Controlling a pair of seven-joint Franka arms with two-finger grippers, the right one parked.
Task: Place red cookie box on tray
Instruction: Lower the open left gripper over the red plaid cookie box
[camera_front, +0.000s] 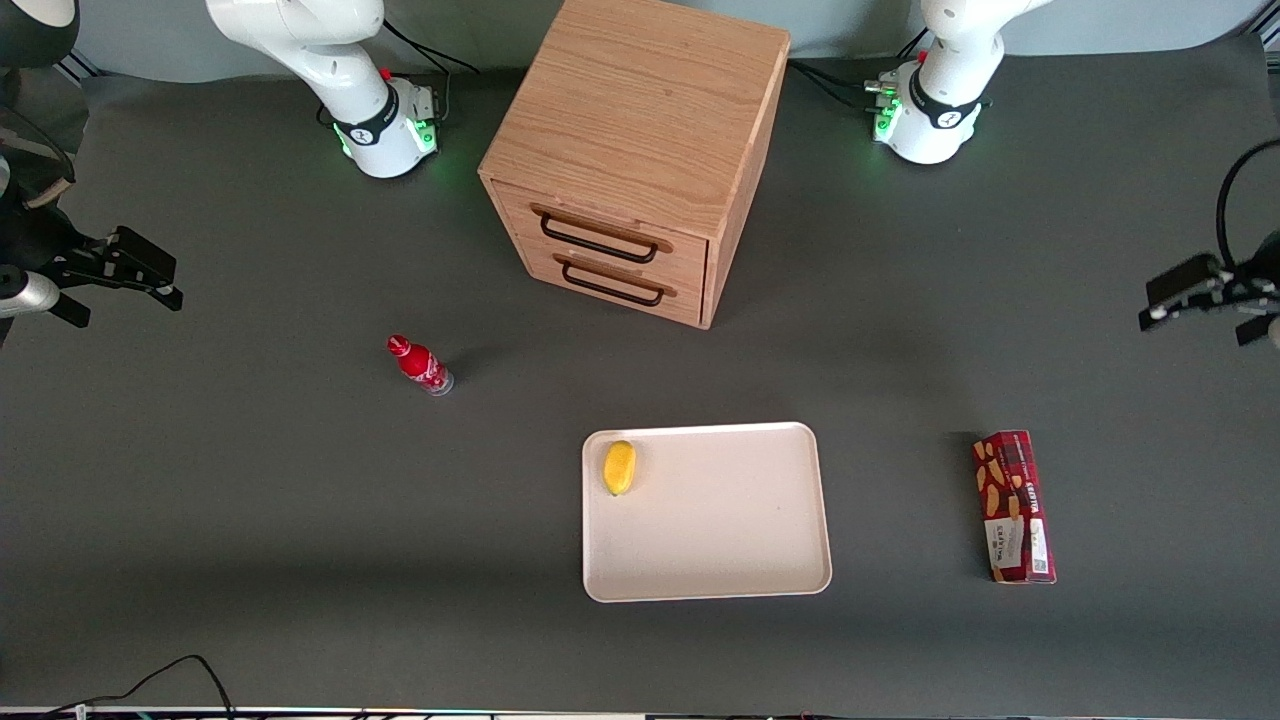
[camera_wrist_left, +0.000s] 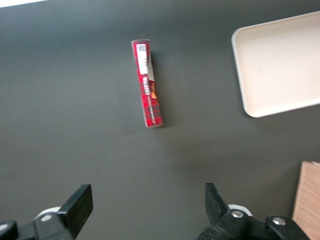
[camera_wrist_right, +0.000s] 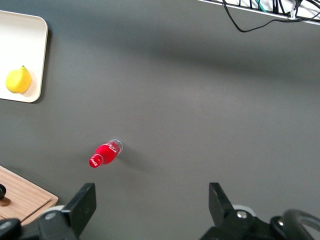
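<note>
So across the front view from one edge to the other: a small red bottle (camera_front: 420, 364) stands on the dark table toward the parked arm's end. Then comes the wooden drawer cabinet (camera_front: 640, 150), two drawers with dark handles, farther from the front camera than everything else. Nearer the camera sits the tray (camera_front: 720, 520), flat on the table, with a yellow lemon (camera_front: 619, 467) in one corner of it. Past that, toward the working arm's end, the red cookie box (camera_front: 1013, 506) stands on its long narrow side on the table, well apart from the tray, not touching anything.

The gripper (camera_front: 1205, 297) hangs up in the air out at the working arm's edge of the table, farther from the front camera than the box and not touching it. Its two black fingers are spread wide, nothing between them.

The left wrist view is where that really shows: both fingers (camera_wrist_left: 77, 202) frame bare table, and the red cookie box (camera_wrist_left: 147, 84) sits well clear of them, with a corner of the tray (camera_wrist_left: 250, 95) off to the side. You also see the box's narrow side with the white label there, which the front view gives you too. The lemon and bottle only turn up in the front and right wrist views.
</note>
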